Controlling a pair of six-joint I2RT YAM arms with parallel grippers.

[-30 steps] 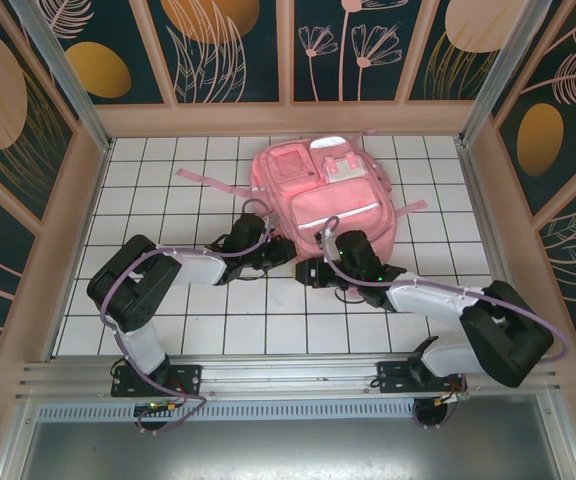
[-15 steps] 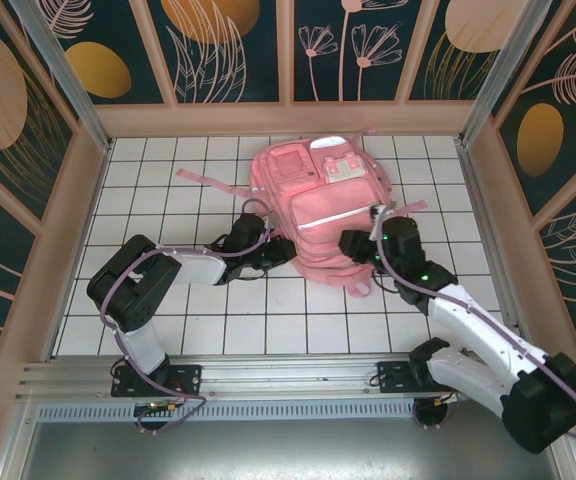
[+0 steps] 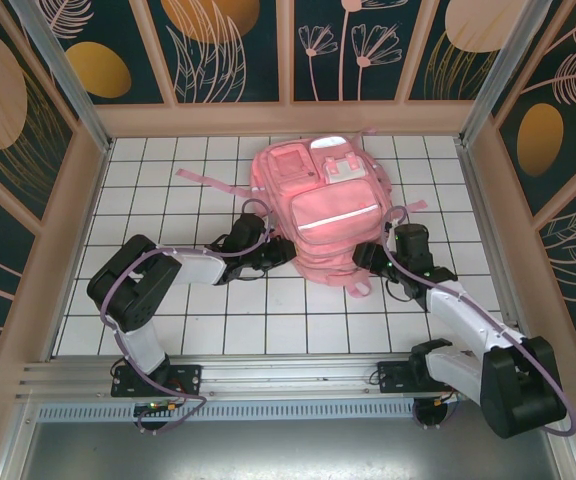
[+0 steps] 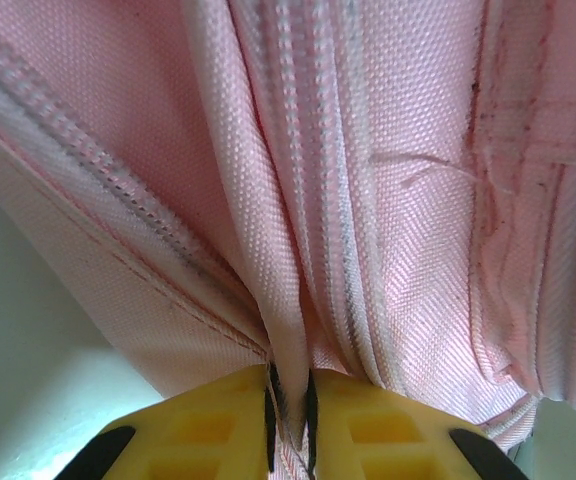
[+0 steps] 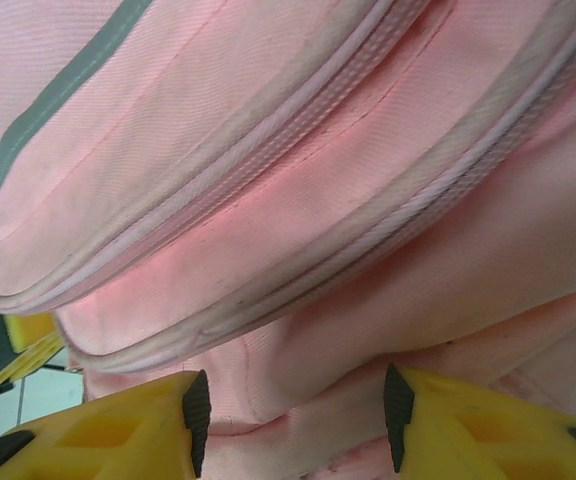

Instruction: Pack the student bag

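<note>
The right gripper (image 3: 363, 258) has swung to the backpack's (image 3: 323, 205) near right corner.
The backpack lies flat on the table (image 3: 168, 300); the left gripper (image 4: 290, 385) pinches its fabric, the right is wide apart, empty, so opening likely comes next.

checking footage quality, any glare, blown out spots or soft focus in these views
Top external: white glare on the glossy top of the student bag, otherwise sharp and evenly lit. Left wrist: weave crisp, table at lower left washed out, left gripper slightly soft. Right wrist: bag fabric close and somewhat soft, right gripper soft at the bottom edge.
</note>
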